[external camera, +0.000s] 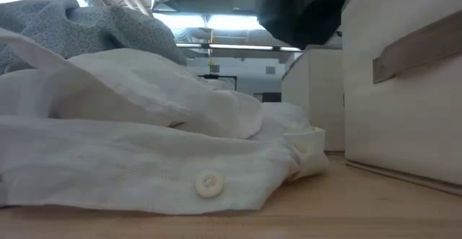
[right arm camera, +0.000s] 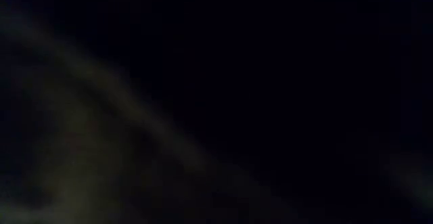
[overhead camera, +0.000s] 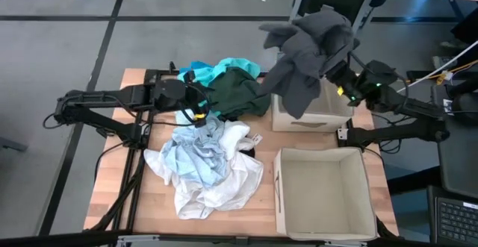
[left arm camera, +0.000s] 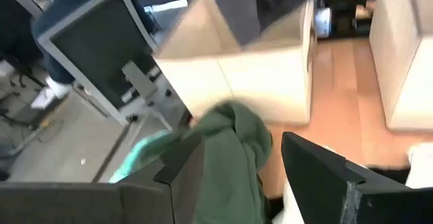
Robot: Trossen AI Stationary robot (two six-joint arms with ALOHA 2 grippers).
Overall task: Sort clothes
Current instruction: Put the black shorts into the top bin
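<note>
A heap of clothes lies left of centre on the table: teal (overhead camera: 216,69), dark green (overhead camera: 239,94), pale blue (overhead camera: 196,154) and white (overhead camera: 224,183). My left gripper (overhead camera: 199,114) is open over the heap. In its wrist view the dark green garment (left arm camera: 233,149) shows between and beyond the two fingers, and I cannot tell whether they touch it. My right arm (overhead camera: 358,84) holds a dark grey garment (overhead camera: 306,49) up above the far beige box (overhead camera: 299,120). That garment covers the right gripper, and the right wrist view is dark. My right gripper holds the dark grey garment by an upper bunch (overhead camera: 328,34), but the cloth drapes over the fingers and hides the place of contact. The garment is lifted clear of the table. It hangs slack in folds, with its lower end (overhead camera: 291,101) over the far box's rim.
A second beige box (overhead camera: 325,198) stands open at the near right and fills the right of the low view (external camera: 404,87). The white garment (external camera: 144,159) lies on bare wood in front of that camera. Beyond the far edge are a chair base and room floor.
</note>
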